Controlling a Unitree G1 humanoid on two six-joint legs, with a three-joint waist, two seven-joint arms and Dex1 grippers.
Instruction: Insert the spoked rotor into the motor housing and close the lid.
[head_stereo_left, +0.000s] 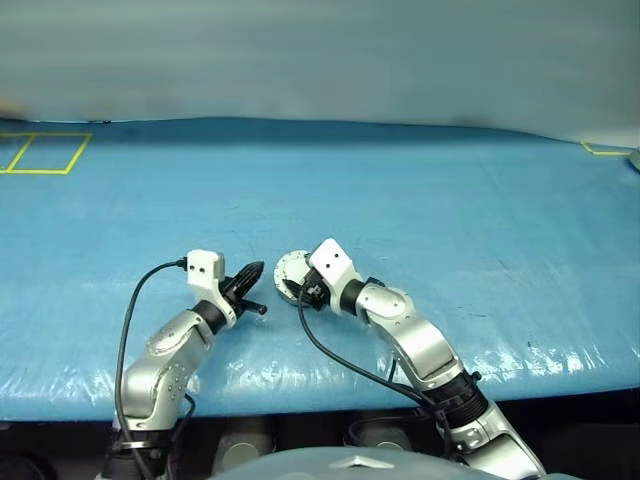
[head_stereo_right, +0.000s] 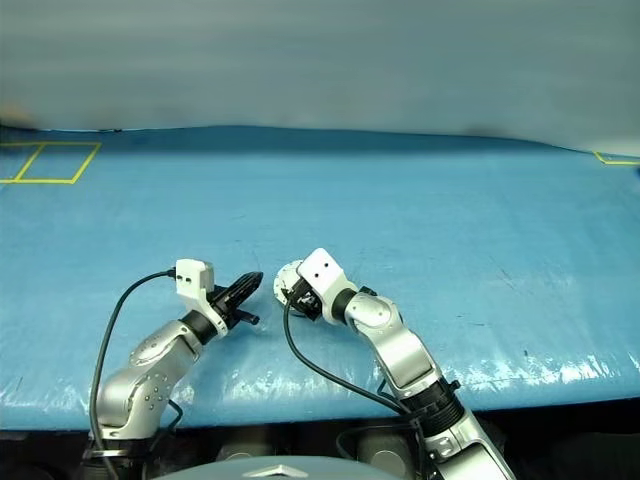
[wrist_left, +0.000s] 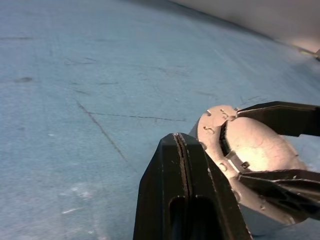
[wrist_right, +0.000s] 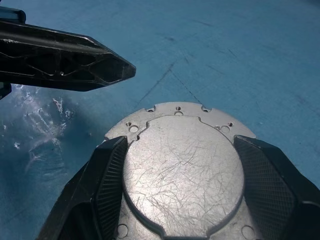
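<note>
Motor housing (wrist_right: 182, 170): held in right gripper (head_stereo_left: 296, 283), closed side up, above the blue table (head_stereo_left: 420, 200).
Right fingers (wrist_right: 102, 185) clamp the round body from both sides. Left gripper (head_stereo_right: 247, 283), pressed shut and empty, lies just beside the housing on its left, tips aimed at it. Rotor unseen; lid state cannot be told.
</note>
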